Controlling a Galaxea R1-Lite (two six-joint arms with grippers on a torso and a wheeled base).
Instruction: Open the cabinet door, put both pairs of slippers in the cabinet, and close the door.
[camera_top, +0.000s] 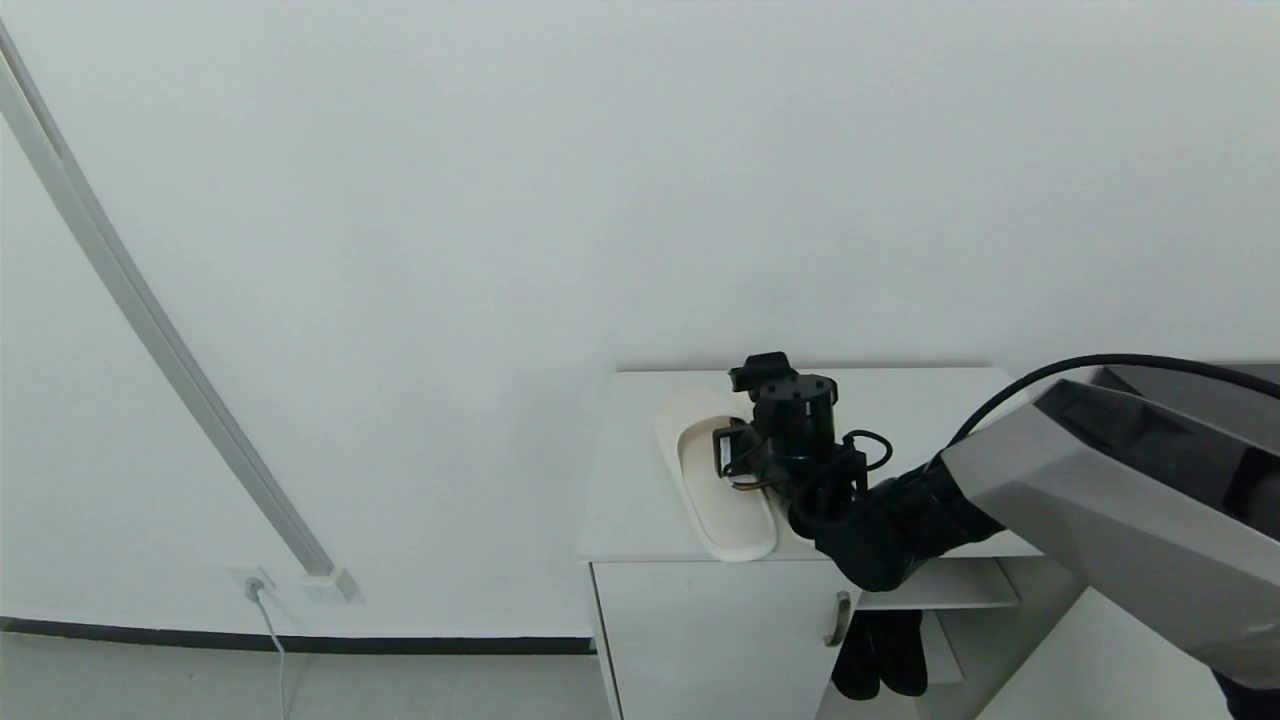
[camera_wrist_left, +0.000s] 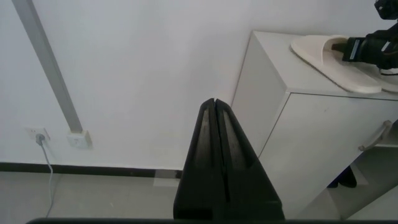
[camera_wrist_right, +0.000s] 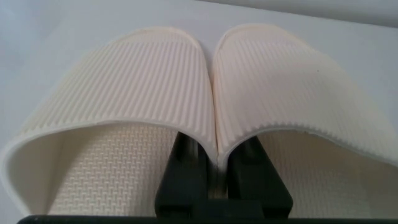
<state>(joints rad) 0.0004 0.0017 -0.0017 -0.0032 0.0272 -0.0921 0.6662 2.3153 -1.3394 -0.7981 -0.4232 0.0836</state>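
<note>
A pair of white slippers (camera_top: 715, 500) lies side by side on top of the white cabinet (camera_top: 640, 480). My right gripper (camera_top: 770, 470) is down on them. In the right wrist view one finger (camera_wrist_right: 186, 168) sits inside each slipper (camera_wrist_right: 124, 87), and the gripper (camera_wrist_right: 214, 162) is shut on the two inner walls between them. A pair of black slippers (camera_top: 880, 655) stands in the open right compartment, under a shelf (camera_top: 930, 590). My left gripper (camera_wrist_left: 214, 124) is shut and empty, in the air to the left of the cabinet (camera_wrist_left: 273, 93).
The cabinet's left door (camera_top: 720, 640) is shut, with its handle (camera_top: 838, 618) at its right edge. The cabinet stands against a plain white wall. A grey cable duct (camera_top: 150, 320) runs slantwise down to a socket (camera_top: 250, 580) near the floor, left of the cabinet.
</note>
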